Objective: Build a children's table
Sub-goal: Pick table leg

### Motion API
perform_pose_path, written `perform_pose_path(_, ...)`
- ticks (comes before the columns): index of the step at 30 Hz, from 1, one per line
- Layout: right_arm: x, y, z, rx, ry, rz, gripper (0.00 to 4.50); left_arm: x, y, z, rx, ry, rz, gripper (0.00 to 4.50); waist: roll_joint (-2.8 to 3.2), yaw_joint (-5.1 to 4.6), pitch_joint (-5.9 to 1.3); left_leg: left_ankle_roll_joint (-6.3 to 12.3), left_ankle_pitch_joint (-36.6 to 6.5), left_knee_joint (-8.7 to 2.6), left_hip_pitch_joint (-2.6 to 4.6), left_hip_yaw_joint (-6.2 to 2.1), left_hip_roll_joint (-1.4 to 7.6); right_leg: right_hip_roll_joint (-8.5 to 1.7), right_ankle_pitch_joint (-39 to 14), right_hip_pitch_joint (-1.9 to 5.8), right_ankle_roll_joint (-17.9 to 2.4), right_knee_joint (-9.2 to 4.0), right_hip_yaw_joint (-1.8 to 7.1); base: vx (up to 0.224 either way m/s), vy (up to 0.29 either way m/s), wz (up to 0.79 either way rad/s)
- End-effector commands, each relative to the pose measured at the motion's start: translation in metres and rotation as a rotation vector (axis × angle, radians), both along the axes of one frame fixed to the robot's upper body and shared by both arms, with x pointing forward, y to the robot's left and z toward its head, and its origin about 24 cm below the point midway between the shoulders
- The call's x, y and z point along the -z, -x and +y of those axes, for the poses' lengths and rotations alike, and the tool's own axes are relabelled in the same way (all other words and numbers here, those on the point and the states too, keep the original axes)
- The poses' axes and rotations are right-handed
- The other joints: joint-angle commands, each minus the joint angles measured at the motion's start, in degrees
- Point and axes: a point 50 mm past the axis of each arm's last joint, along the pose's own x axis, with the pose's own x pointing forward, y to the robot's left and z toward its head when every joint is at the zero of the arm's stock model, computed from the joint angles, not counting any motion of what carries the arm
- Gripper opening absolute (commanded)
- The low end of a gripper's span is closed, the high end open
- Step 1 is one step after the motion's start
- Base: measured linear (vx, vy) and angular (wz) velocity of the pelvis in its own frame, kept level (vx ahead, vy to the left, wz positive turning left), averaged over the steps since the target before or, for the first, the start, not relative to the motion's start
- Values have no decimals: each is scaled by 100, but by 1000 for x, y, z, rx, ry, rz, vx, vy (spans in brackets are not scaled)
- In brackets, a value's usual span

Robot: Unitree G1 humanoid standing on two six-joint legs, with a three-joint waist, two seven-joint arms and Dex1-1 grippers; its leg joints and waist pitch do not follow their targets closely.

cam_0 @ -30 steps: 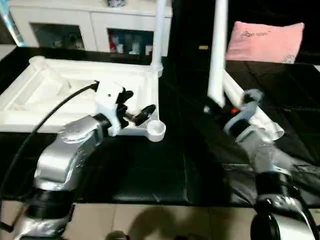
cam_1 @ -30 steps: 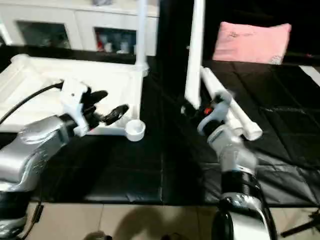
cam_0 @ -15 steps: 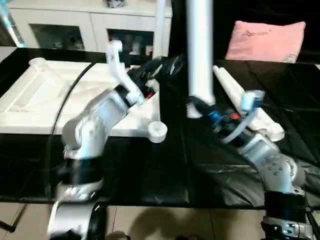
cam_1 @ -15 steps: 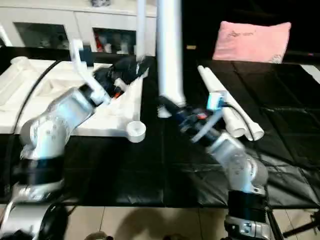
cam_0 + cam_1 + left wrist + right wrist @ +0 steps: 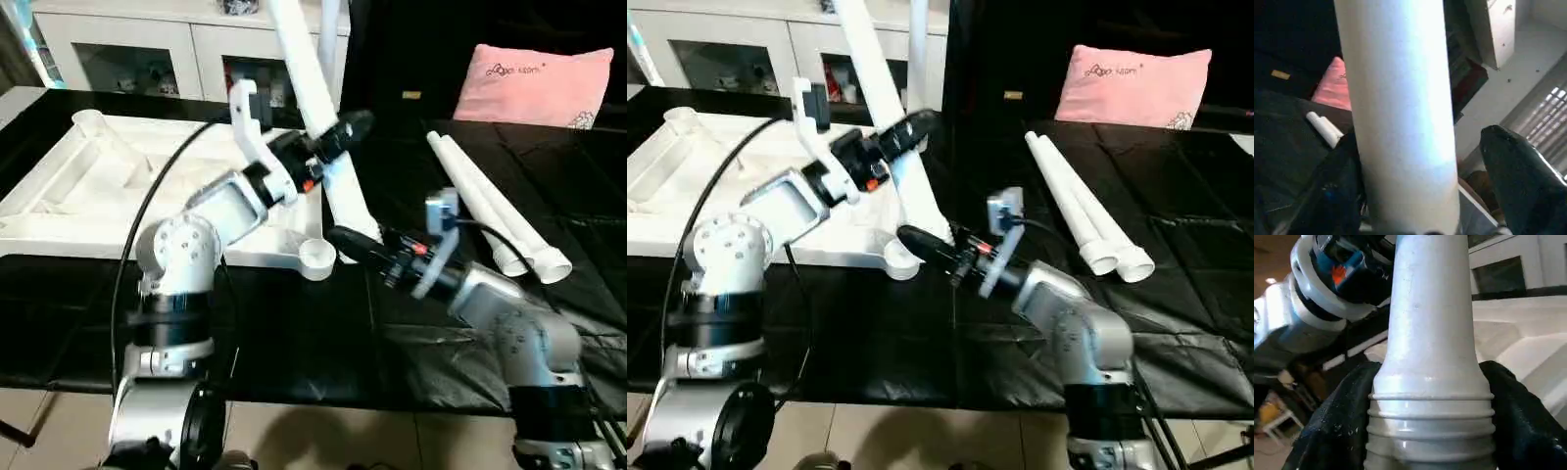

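Now left gripper (image 5: 338, 132), right gripper (image 5: 345, 240), both gripping leg (image 5: 313, 108)

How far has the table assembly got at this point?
Done: one leg stands upright in the tabletop's far corner. In hand: a second leg leans over the near corner socket, the right hand gripping its ribbed end and the left hand closing round its shaft. Left: seating it, plus the two legs lying on the black surface.

Home-like room, likely living space; white glass-door cabinet (image 5: 186, 59) holding small items along back wall; pink pillow (image 5: 541, 86) right of cabinet; black padded surface (image 5: 294, 333) before cabinet.
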Motion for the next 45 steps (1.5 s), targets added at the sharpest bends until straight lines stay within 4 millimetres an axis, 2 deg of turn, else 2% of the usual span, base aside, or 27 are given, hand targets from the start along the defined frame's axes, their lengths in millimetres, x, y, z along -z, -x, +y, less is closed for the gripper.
perform_pose_path(1,-2,-5,-3,47,50,-18,278,-7,-1,-3,6,-3,-17,350,-12,10,-473,108,-728,-380,-7,25,49,-373,-2531,373,154,-606,255,0,0,0)
perform_pose_path(6,0,-7,1,61,90,-34,278,-6,-1,-5,-4,2,5,297,15,4,-475,137,-709,-386,-11,18,68,-370,-2238,380,-3,-568,266,0,0,0)
perform_pose_path(20,4,-8,3,75,146,-55,278,-8,-3,-6,-25,24,18,197,17,-1,-471,159,-766,-387,-1,22,72,-374,-2182,388,-109,-562,277,0,0,0)
perform_pose_path(22,5,-7,3,65,151,-52,278,-8,-3,-6,-29,26,16,195,14,-1,-471,162,-772,-387,-1,22,67,-371,-2207,390,-93,-566,275,0,0,0)
perform_pose_path(23,5,-7,4,60,150,-49,313,-8,-3,-6,-32,27,16,194,11,-1,-471,163,-774,-387,-1,22,68,-372,-2216,390,-86,-567,275,0,0,0)
perform_pose_path(25,5,-7,4,58,148,-37,348,-9,-4,-6,-37,28,15,193,12,-1,-470,167,-776,-385,-3,22,64,-371,-2241,389,-72,-572,275,0,0,0)
perform_pose_path(27,6,-7,5,48,156,-33,351,-9,-4,-5,-43,26,13,193,13,0,-472,165,-741,-386,-5,19,68,-371,-2209,387,-69,-567,278,0,0,0)
perform_pose_path(30,6,-7,6,45,129,-17,389,-11,-6,-3,-65,22,8,193,20,-3,-470,155,-783,-389,-6,16,73,-376,-2189,389,-109,-569,276,0,0,0)
perform_pose_path(33,4,-6,6,37,89,0,399,-11,-7,-1,-78,15,3,193,24,-4,-474,159,-801,-392,4,14,72,-375,-2199,392,-100,-567,276,0,0,0)
perform_pose_path(35,3,-3,6,12,64,3,429,-12,-11,4,-113,-22,-17,193,22,-1,-474,167,-782,-392,-1,15,70,-367,-2189,391,-73,-570,275,0,0,0)
perform_pose_path(39,4,3,8,-23,43,10,448,-13,-15,10,-154,-69,-40,193,18,-1,-470,160,-813,-401,8,10,65,-369,-2282,392,62,-584,272,0,0,0)
perform_pose_path(43,11,1,5,60,116,-42,450,-13,-19,17,-181,-86,-48,192,14,1,-474,107,-741,-392,-13,17,60,-383,-2212,382,34,-569,277,0,0,0)
perform_pose_path(45,17,2,3,58,138,-4,450,-15,-20,21,-190,-97,-57,192,24,-4,-473,98,-806,-403,13,9,71,-381,-2276,380,8,-573,274,0,0,0)
